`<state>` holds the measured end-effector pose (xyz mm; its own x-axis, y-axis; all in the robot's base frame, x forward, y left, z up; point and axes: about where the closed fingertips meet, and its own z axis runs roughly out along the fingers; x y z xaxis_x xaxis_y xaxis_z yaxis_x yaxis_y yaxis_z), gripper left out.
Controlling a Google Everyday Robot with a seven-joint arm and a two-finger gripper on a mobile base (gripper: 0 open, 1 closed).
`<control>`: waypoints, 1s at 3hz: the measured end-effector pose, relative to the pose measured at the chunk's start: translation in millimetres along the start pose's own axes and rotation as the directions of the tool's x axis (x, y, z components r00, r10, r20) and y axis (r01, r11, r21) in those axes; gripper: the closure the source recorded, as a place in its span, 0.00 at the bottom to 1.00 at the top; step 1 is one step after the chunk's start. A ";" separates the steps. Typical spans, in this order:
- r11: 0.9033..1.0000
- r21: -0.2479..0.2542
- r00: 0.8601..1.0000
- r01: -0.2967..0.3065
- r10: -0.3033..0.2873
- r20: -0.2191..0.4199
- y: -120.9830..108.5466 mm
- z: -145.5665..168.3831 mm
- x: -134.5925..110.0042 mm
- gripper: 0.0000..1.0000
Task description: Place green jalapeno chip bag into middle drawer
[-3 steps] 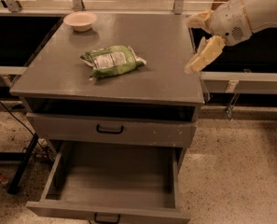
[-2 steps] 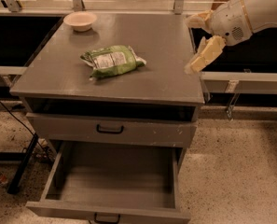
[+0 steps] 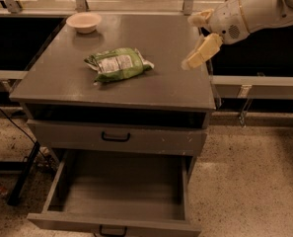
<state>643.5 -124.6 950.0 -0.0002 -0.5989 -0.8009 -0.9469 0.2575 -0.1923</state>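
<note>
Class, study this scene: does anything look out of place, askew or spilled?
Nothing is spilled. The chip bag lies crumpled and slanted on the cabinet top, not in the pulled-out drawer below. The hand hangs open over the top's right edge, apart from the bag.

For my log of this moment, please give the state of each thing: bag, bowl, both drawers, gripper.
Bag: lying on the top, not held.
Bowl: upright, at the top's back left corner.
Middle drawer: pulled out, empty.
Upper drawer: shut.
Gripper: open, holding nothing, above the top's right edge, apart from the bag.
</note>
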 end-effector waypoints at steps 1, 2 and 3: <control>0.999 -0.046 1.000 0.008 -0.007 0.028 -31.5 51.3 -26.9 0.00; 0.999 -0.046 1.000 0.008 -0.007 0.028 -31.5 51.3 -26.9 0.00; 1.000 -0.010 0.998 0.020 -0.021 -0.053 -32.5 54.6 -24.5 0.00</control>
<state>691.8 -76.9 944.9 0.0024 -0.6431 -0.7658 -0.9499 0.2380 -0.2028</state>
